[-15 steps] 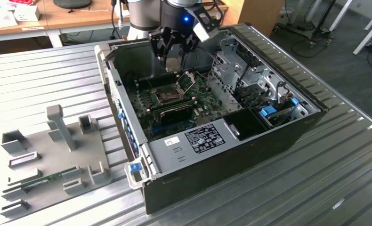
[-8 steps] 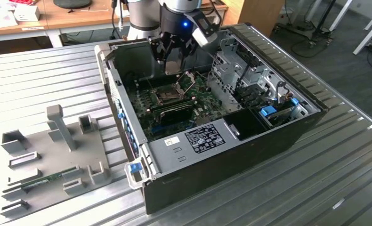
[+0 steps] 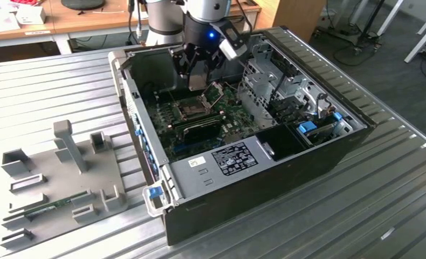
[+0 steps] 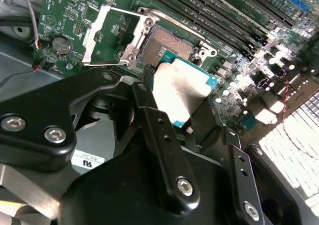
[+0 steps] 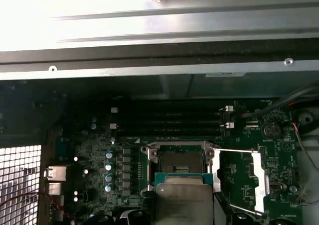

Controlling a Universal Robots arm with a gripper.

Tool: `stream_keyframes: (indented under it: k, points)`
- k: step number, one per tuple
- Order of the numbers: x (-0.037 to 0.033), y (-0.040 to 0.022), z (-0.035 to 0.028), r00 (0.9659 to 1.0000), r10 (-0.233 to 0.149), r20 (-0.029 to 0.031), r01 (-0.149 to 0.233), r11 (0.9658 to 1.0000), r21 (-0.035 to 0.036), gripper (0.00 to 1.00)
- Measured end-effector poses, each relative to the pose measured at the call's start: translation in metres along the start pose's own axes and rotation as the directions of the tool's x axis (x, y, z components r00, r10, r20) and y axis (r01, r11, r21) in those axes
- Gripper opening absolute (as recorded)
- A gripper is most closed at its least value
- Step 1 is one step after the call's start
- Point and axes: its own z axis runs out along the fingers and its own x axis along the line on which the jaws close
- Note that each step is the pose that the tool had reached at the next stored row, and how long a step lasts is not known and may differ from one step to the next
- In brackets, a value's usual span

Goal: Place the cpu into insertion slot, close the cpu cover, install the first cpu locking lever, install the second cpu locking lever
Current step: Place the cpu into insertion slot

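My gripper [image 3: 197,81] hangs inside the open computer case, shut on the cpu [image 4: 182,93], a flat square chip with a grey metal top and a teal edge. Black fingers [image 4: 149,118] clamp two of its sides. In both wrist views the cpu [image 5: 184,202] hovers just off the insertion slot [image 5: 179,160], overlapping one edge of it and tilted. The insertion slot [image 4: 169,46] has a dark centre and lies bare. The cpu cover [image 4: 93,36] is swung open and rests beside the slot on the green board. In the first wrist view the cpu cover [image 5: 259,180] stands open, with a thin lever rod [image 5: 234,150] raised.
Long black memory slots [image 5: 169,118] run beside the socket. A metal drive cage [image 3: 270,91] and the case walls [image 3: 130,102] hem in the board. A grey fixture plate [image 3: 62,178] with upright holders lies on the ribbed metal table at the exterior view's left.
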Motion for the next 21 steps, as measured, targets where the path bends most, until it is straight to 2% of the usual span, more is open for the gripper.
stream_keyframes:
  k: [15, 21]
  points:
    - [-0.0005, -0.0026, 0.0272, 1.0, 0.0, 0.0, 0.0, 1.0, -0.0001, 0.54]
    - [-0.0006, -0.0031, 0.0321, 1.0, 0.0, 0.0, 0.0, 1.0, 0.0, 0.54]
